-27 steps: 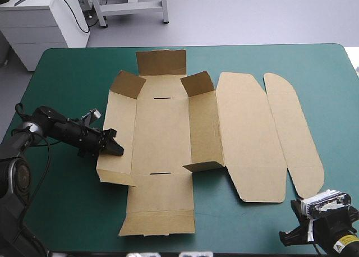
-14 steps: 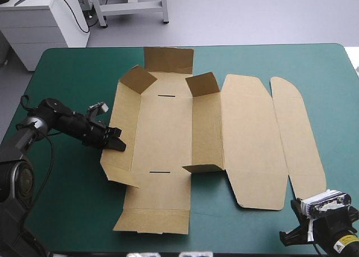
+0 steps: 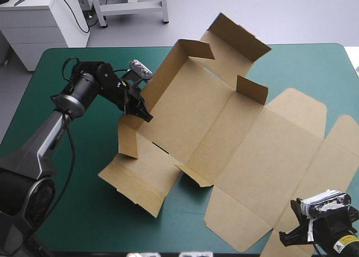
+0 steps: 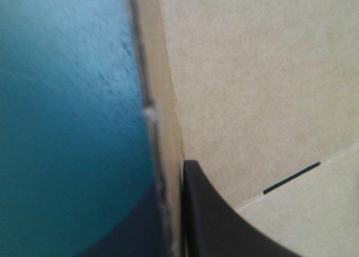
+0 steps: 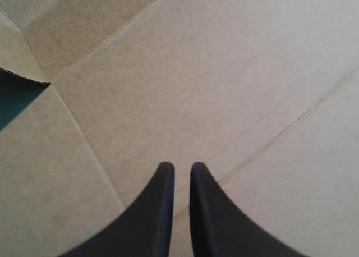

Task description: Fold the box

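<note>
So the table point(image 3: 67, 77) is mostly taken up by the box point(image 3: 224, 128). It's one big cut sheet lying skewed from the middle out to the near right corner, with its far flaps up by the far edge. Only a few flaps and walls are raised, so the folding looks barely begun.

Handling-wise it's probably light and fairly stiff: it'll hinge along the creases but swing or skate on the cover as one piece if pulled from one side. It's thin board, so a hard pinch mid-panel could dent it. The best place to grab is likely a wall edge close to a crease, with something pinning the floor.

The left gripper point(image 3: 141, 110) has done about that. It's clamped on the left wall point(image 3: 130, 139), and its wrist view shows one black finger point(image 4: 224, 223) pressed against the inside face, the board edge just beside it.

The right gripper point(image 5: 182, 168) sits at the near right corner with its fingers all but together. They have nothing between them, with plain board ahead of the tips.
</note>
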Tool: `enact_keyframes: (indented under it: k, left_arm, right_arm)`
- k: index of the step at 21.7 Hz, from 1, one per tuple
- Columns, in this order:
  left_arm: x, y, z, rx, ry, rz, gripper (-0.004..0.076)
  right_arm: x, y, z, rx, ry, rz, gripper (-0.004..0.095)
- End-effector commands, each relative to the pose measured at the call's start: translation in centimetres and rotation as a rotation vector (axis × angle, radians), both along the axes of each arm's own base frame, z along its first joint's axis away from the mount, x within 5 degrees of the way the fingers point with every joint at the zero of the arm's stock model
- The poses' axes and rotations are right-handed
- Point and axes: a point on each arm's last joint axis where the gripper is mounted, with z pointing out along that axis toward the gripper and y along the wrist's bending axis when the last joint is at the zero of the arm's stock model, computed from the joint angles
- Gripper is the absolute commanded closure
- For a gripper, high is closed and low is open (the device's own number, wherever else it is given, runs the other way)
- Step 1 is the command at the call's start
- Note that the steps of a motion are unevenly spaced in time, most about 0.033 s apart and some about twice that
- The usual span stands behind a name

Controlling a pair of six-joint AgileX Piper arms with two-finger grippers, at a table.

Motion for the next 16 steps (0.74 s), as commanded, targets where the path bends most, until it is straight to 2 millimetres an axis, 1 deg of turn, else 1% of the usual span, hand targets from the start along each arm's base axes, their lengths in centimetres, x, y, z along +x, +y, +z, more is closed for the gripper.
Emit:
enact_keyframes:
  k: [1,5,6,7,8,10,12,16]
  left_arm:
    - [-1.4,-2.3,5.3,0.092,-0.28,-0.085,0.0732]
    - [-2.6,-5.4,5.9,0.261,-0.447,-0.207,0.0732]
    - [-3.2,-6.8,6.1,0.305,-0.511,-0.241,0.0732]
    - [-3.5,-7.4,6.3,0.317,-0.544,-0.25,0.0732]
    - [-4.1,-8.6,6.6,0.328,-0.595,-0.263,0.0732]
    - [-4.9,-9.9,6.8,0.346,-0.642,-0.304,0.0732]
    - [-5.4,-10.5,6.9,0.348,-0.66,-0.326,0.0732]
    - [-5.9,-11.0,7.6,0.385,-0.737,-0.363,0.0732]
  right_arm:
    - [0.4,0.0,1.2,0.011,-0.065,-0.006,0.082]
    - [0.4,0.0,1.2,0.011,-0.065,-0.006,0.082]
    - [0.4,0.0,1.2,0.011,-0.065,-0.006,0.082]
    - [0.4,0.0,1.2,0.011,-0.065,-0.006,0.082]
    - [0.4,0.0,1.2,0.011,-0.065,-0.006,0.082]
    - [0.4,0.0,1.2,0.011,-0.065,-0.006,0.082]
    - [0.4,0.0,1.2,0.011,-0.065,-0.006,0.082]
    - [0.4,0.0,1.2,0.011,-0.065,-0.006,0.082]
